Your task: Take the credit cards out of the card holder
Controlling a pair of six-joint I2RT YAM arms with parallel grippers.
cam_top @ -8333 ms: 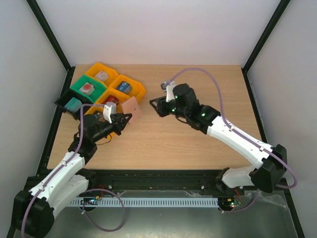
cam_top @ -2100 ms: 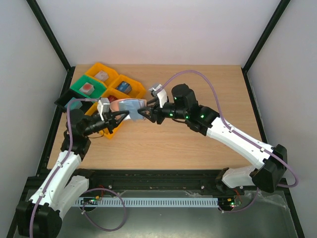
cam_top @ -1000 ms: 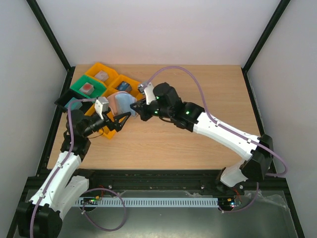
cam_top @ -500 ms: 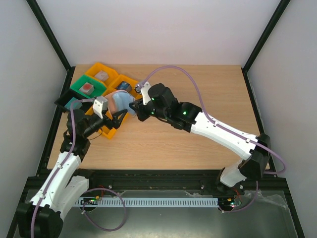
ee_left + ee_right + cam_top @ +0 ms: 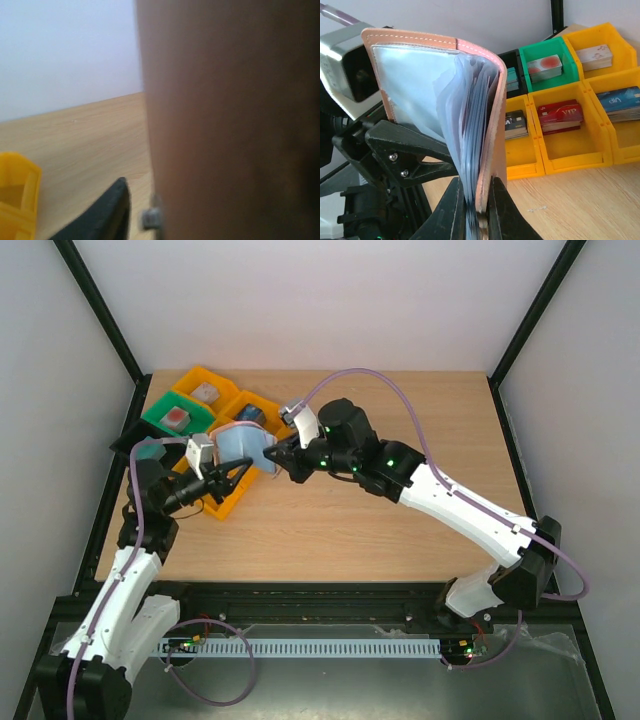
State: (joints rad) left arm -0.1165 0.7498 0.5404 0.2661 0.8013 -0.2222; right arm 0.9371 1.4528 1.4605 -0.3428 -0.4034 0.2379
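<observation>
Change: left gripper (image 5: 240,470) drawn in from wide to about half-way within the last second, closing toward the free flap of the card holder (image 5: 240,445).
Meaning: second hold being set so the covers can be spread apart; no card out yet, so the pulling itself is judged still ahead.
Left gripper: narrowing. Contact with the flap looks likely but cannot be told, as the left wrist view gives only a blurred brown surface across its right side.
Right gripper (image 5: 472,202): clamped on the bottom edge of the card holder, pinching one cover together with the inner sleeves.
Location: in the air between the two grippers, above the table (image 5: 330,530), just beside the yellow trays (image 5: 222,502).
Credit cards (image 5: 467,115): none can be made out in the pale blue-grey sleeves fanned between the covers.
Pointing: gripped cover upright, long axis near vertical. Other flap splayed out toward the left arm, with its clear-window face turned to the right wrist camera.
</observation>
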